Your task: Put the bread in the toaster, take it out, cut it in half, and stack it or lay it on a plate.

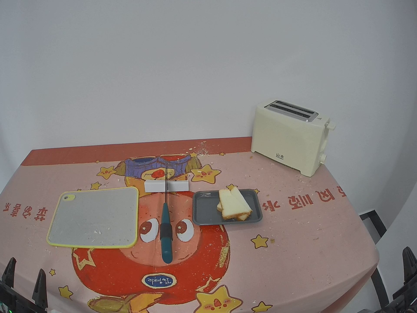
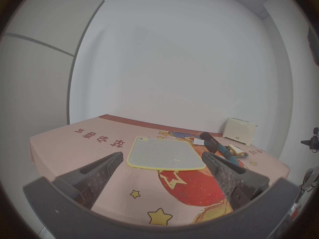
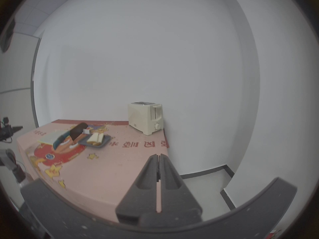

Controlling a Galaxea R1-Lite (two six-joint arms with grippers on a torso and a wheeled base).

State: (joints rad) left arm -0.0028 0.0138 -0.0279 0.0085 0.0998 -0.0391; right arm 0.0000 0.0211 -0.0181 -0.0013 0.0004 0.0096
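Note:
Two stacked pieces of bread (image 1: 233, 204) lie on a dark grey tray-like plate (image 1: 204, 213) at mid table, also seen as bread (image 3: 95, 138) and bread (image 2: 237, 149). The cream toaster (image 1: 290, 136) stands at the back right, slots empty. A teal-handled knife (image 1: 166, 227) rests with its blade on a white holder (image 1: 167, 185). A grey cutting board with a yellow rim (image 1: 95, 217) lies left of the knife. My left gripper (image 2: 162, 165) hovers open off the table's near left edge. My right gripper (image 3: 159, 173) is shut and empty off the near right corner.
A cartoon-printed pink cloth (image 1: 286, 240) covers the table, with crumbs scattered near the toaster and back edge. A white wall stands close behind. The table's right edge drops to the floor beside a black frame (image 1: 374, 222).

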